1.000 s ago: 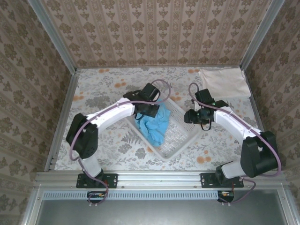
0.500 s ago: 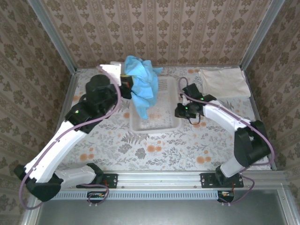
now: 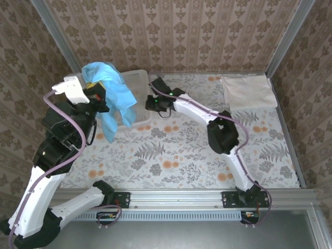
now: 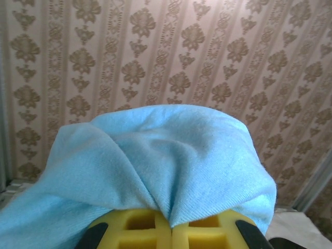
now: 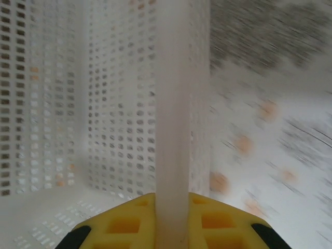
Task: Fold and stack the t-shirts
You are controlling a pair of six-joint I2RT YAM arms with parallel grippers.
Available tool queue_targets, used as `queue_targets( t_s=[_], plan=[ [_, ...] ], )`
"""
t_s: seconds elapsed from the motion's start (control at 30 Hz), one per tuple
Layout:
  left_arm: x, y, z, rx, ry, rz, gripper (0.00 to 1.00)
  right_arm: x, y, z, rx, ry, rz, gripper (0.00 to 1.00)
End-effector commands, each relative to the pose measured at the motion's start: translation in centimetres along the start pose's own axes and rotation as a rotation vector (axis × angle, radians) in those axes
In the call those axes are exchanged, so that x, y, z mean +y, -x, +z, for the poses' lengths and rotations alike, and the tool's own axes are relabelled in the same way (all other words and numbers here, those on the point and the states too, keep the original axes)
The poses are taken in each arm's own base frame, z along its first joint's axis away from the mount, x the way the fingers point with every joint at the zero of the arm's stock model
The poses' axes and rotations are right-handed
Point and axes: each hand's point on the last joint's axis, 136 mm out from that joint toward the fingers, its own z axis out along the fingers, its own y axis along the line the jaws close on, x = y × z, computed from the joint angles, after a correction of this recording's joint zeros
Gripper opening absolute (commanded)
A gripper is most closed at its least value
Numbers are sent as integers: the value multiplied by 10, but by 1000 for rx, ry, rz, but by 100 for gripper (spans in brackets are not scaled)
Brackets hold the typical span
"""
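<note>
The light blue t-shirt (image 3: pixel 115 98) hangs bunched in the air at the back left, and my left gripper (image 3: pixel 95 85) is shut on its top. In the left wrist view the blue t-shirt (image 4: pixel 161 161) drapes over the yellow fingers (image 4: pixel 207 231), pinched between them. The cream-white t-shirt (image 3: pixel 249 92) lies folded flat in the back right corner. My right gripper (image 3: pixel 151 102) is shut on the rim of the white mesh basket (image 3: pixel 136 88); the right wrist view has the basket rim (image 5: pixel 171 129) clamped between the yellow fingers (image 5: pixel 228 223).
The basket stands at the back, left of centre, partly behind the hanging shirt. Patterned walls close in the floral tablecloth (image 3: pixel 181 155) on three sides. The right arm stretches diagonally across the table from its base at the near right.
The left gripper lifted the blue shirt out of the basket and carried it up and to the left. The right gripper dragged the basket from the table's middle to the back left.
</note>
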Motion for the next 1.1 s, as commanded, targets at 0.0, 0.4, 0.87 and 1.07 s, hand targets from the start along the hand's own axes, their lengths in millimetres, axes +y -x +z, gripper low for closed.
queue_targets(
  t_s=[0.0, 0.4, 0.87, 1.07],
  plan=[
    [18, 8, -9, -34, 74, 31, 0, 28, 12, 17, -39, 9, 49, 20],
    [33, -5, 2, -6, 128, 35, 0, 68, 40, 32, -135, 191, 102, 73],
    [-51, -53, 51, 258, -259, -105, 0, -22, 105, -177, -145, -87, -129, 86],
    [-104, -120, 81, 485, -391, -133, 0, -74, 88, -233, -38, -230, -222, 86]
  ],
)
